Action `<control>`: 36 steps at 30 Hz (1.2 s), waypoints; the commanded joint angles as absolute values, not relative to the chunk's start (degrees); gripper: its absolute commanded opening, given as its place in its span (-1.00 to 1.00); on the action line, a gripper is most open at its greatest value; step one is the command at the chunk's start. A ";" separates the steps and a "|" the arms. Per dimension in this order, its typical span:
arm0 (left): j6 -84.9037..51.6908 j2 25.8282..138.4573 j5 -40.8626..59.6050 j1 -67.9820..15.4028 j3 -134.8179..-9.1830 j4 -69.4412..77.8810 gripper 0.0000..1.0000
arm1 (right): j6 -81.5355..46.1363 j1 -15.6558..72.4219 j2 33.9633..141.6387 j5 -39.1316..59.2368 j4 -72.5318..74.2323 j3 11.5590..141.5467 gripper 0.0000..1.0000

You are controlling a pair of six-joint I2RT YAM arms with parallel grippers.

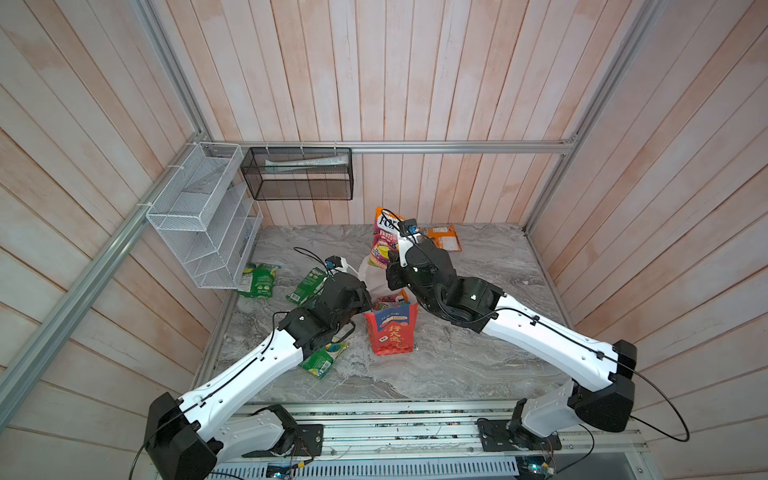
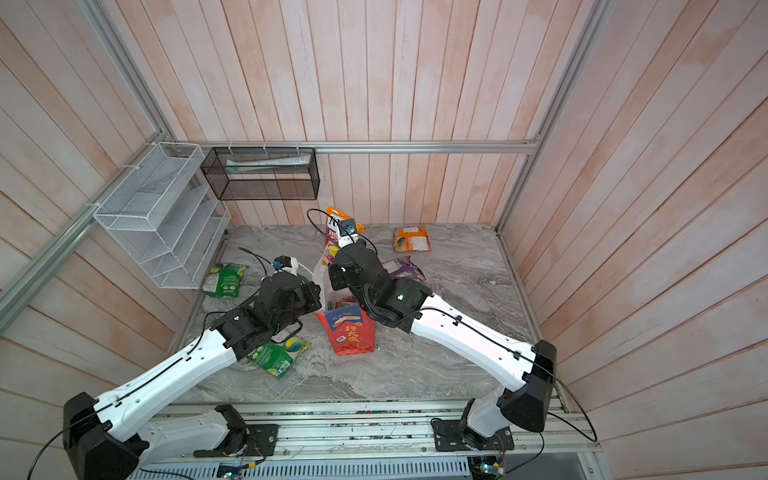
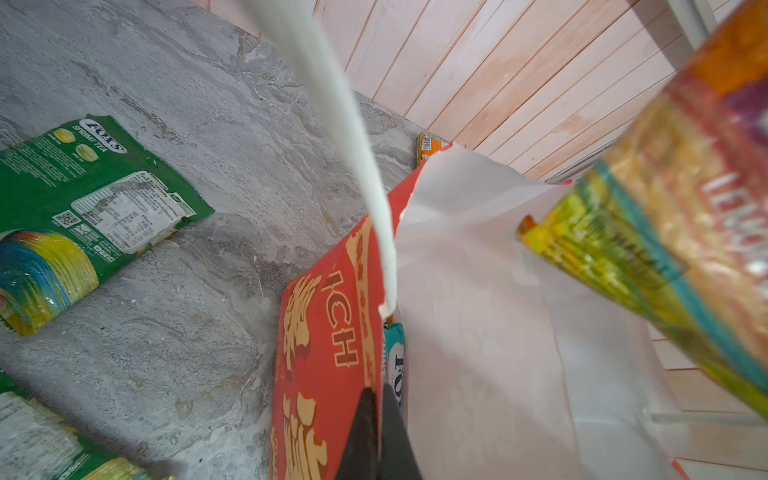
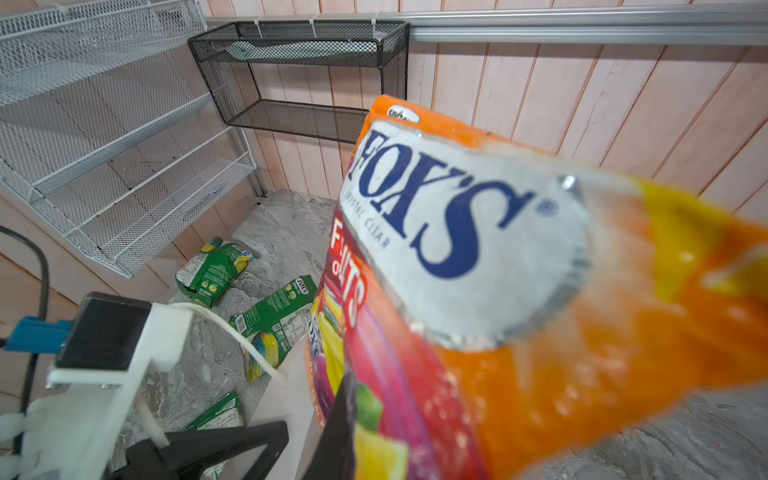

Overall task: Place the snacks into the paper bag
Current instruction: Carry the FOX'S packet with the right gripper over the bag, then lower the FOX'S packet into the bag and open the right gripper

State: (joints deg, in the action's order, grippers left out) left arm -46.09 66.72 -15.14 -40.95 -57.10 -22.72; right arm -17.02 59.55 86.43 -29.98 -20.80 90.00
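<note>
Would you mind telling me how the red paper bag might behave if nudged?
The paper bag probably tips easily: tall on a small base. Its thin walls likely buckle; the lining looks creased where the left gripper pinches it.

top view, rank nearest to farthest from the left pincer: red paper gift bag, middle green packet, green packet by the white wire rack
1. Red paper gift bag: centre, its rim pinched in the left pincer.
2. Middle green plastic packet: just left of the bag.
3. Green plastic packet beside the white wire rack: farthest left.
</note>
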 commanded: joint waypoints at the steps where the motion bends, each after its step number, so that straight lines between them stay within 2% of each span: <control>1: -45.08 65.66 -17.21 -41.29 -57.38 -23.11 -1.00 | -17.98 59.77 88.33 -32.07 -24.63 94.31 -0.74; 21: -45.00 65.30 -18.11 -41.30 -57.23 -23.29 -1.00 | -16.10 59.77 100.81 -28.11 -45.42 112.35 -0.74; 25: -44.91 65.30 -18.28 -41.29 -57.25 -23.31 -1.00 | -15.66 59.77 101.60 -28.17 -46.54 113.40 -0.52; 28: -44.83 65.44 -18.37 -41.26 -57.29 -23.29 -1.00 | -15.56 59.75 101.50 -27.94 -46.22 113.19 -0.27; 36: -44.82 65.56 -18.54 -41.31 -57.34 -23.30 -1.00 | -15.38 59.75 97.54 -27.78 -42.06 109.42 -0.11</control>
